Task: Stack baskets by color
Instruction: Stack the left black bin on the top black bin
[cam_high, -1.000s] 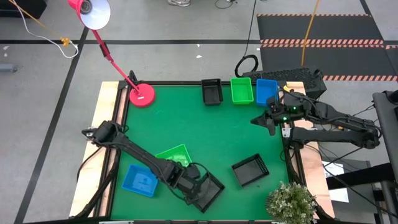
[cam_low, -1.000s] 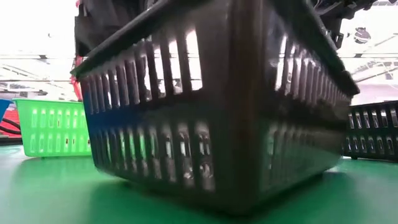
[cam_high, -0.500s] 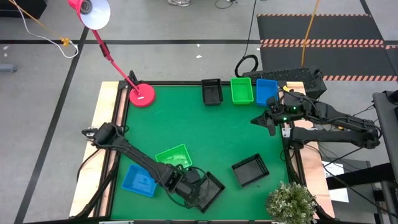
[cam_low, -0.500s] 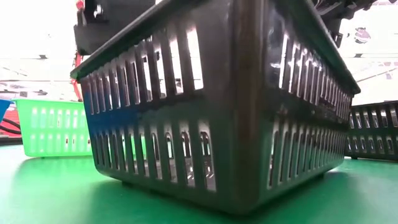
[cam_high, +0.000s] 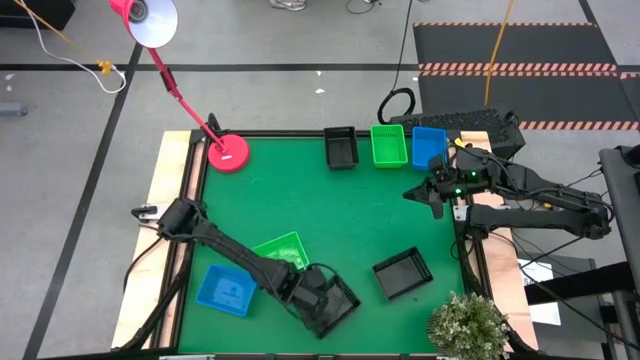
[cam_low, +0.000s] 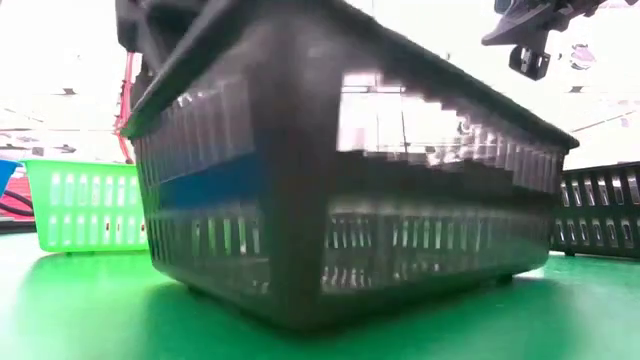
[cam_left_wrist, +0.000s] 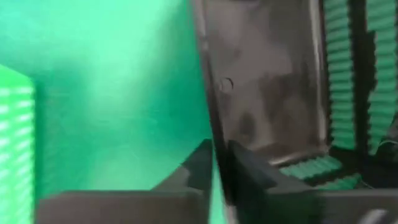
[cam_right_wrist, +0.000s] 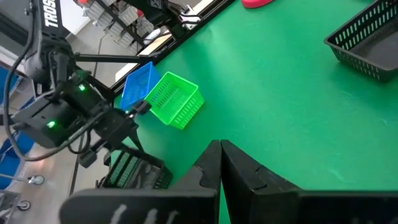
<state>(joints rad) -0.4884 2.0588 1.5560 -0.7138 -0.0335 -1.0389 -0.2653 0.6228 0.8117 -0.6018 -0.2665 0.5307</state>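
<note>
The left gripper (cam_high: 318, 300) pinches the wall of a black mesh-sided plastic basket (cam_high: 332, 305) at the green table's (cam_high: 330, 215) near edge, beside a green basket (cam_high: 282, 250), while the right gripper (cam_high: 420, 195) hovers closed, empty.

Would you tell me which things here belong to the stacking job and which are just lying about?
Job: held black basket, left gripper; second black basket; near green basket; near blue basket; far black basket; far green basket; far blue basket; right gripper, waiting.
Lying about: pink lamp; plant.
</note>
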